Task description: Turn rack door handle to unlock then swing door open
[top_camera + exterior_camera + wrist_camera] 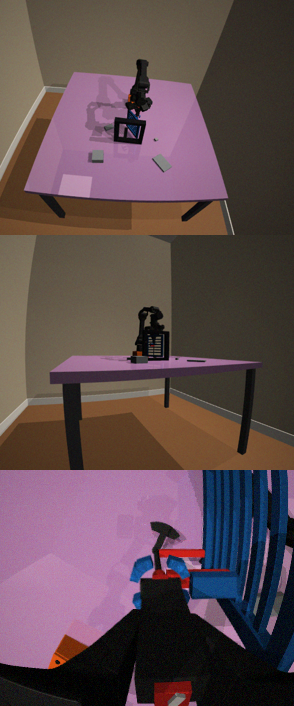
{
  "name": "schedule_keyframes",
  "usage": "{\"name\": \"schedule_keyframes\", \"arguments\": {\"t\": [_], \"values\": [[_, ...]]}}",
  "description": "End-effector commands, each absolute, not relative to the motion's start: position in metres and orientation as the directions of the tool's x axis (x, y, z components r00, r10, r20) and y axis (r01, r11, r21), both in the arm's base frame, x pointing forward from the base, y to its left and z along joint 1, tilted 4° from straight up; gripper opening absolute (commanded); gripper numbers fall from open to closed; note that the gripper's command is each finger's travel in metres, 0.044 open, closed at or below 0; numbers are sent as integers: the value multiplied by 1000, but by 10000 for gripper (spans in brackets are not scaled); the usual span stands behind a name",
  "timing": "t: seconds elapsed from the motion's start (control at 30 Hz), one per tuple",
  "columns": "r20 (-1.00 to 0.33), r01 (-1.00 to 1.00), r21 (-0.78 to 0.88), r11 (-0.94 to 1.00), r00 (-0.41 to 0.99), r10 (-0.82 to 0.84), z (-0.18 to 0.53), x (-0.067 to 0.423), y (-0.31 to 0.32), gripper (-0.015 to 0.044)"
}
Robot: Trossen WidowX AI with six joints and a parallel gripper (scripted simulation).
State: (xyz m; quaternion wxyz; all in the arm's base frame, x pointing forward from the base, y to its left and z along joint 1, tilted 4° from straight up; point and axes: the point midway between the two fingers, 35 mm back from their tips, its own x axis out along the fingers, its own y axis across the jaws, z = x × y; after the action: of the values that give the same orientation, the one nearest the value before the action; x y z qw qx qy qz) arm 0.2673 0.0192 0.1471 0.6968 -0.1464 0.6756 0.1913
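The gripper [137,114] [152,340] [163,619] of a WidowX arm [142,74] [142,326] is clenched on the handle [159,574] of a rack door, its jaws closed around the upright grip. The blue door [132,125] [162,346] [212,520] stands beside the jaws, swung partway out of its black frame [130,141] [167,346] on the arm's side. The swing appears to be the step in hand, the unlocking turn presumably done; whether the door is past 80 degrees cannot be told, though it looks short of that. The next move calls for a steady pull along the door's arc, the jaws turning with the handle so that it neither slips nor twists back. Behind the jaws sits the arm's orange base [129,98] [137,353] [59,660], toward which the door is opening. Release and a clean retreat remain.
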Motion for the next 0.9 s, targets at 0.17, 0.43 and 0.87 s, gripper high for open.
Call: {"name": "schedule_keyframes", "arguments": {"t": [0.17, 0.43, 0.87], "values": [[-998, -332, 53, 942, 24, 64, 148, 267, 31, 13], [-998, -225, 59, 973, 24, 66, 149, 266, 45, 13], [-997, -40, 67, 997, 24, 68, 151, 269, 69, 13]]}}
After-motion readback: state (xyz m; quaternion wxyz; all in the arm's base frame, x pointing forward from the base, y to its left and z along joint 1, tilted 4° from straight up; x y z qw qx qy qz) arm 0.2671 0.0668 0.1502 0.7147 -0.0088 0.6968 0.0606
